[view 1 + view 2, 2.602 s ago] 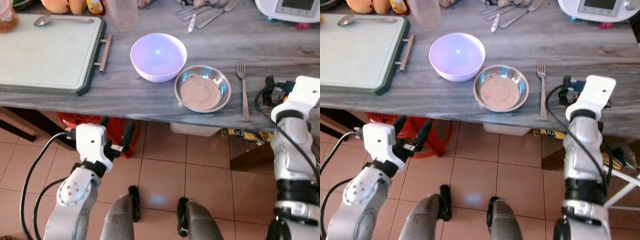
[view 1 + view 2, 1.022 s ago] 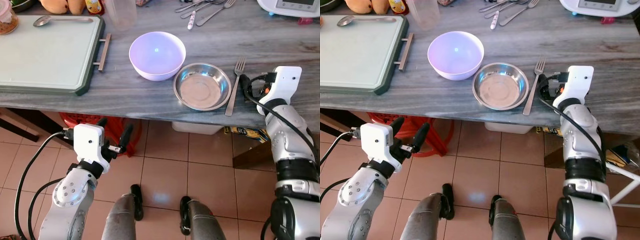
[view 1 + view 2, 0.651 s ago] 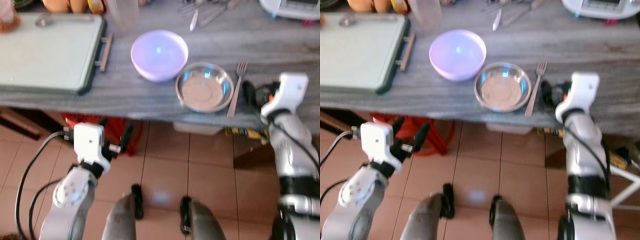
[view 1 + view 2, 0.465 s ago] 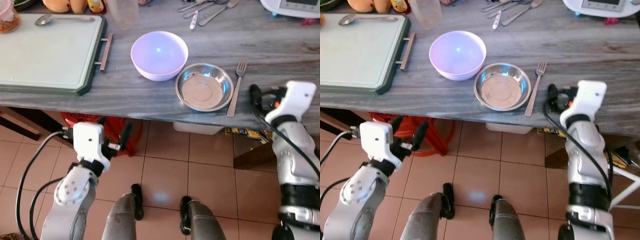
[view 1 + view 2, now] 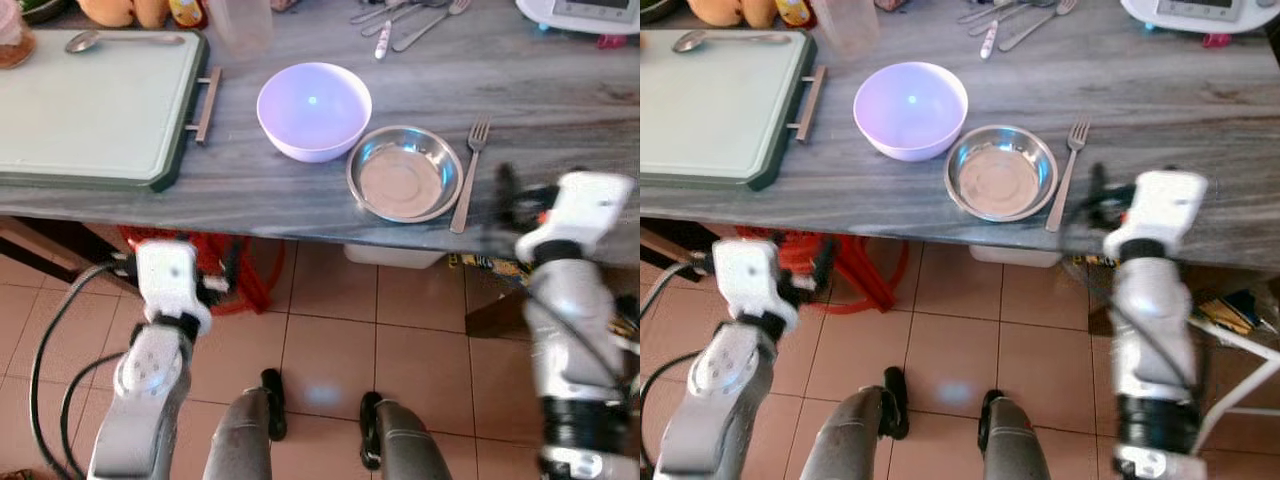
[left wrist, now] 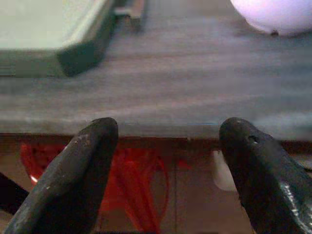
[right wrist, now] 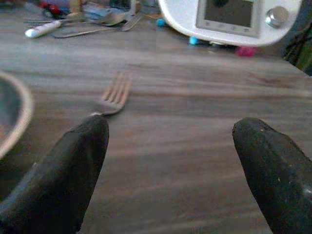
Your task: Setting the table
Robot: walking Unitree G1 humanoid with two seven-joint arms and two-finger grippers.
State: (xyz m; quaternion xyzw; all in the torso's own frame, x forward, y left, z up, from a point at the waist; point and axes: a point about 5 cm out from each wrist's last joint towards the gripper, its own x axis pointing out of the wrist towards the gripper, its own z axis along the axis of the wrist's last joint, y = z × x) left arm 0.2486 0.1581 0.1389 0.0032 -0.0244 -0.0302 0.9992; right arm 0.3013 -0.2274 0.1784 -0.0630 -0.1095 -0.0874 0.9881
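Slim silver metal fork (image 5: pixel 468 174), tines away from the robot, lying on the grey wood-grain table (image 5: pixel 560 90) just right of the shallow steel bowl (image 5: pixel 405 174). Right gripper (image 7: pixel 168 170) spread beside it; left gripper (image 6: pixel 165 165) spread just in front of the table edge. No legible writing.

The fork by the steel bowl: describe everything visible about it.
The fork is plain silver metal with four tines and a slim handle. It lies flat on the grey wood-grain table, just right of the steel bowl, tines pointing away from the robot, handle angled toward the near edge. Nothing grips it; the right gripper, jaws open, sits beside it.
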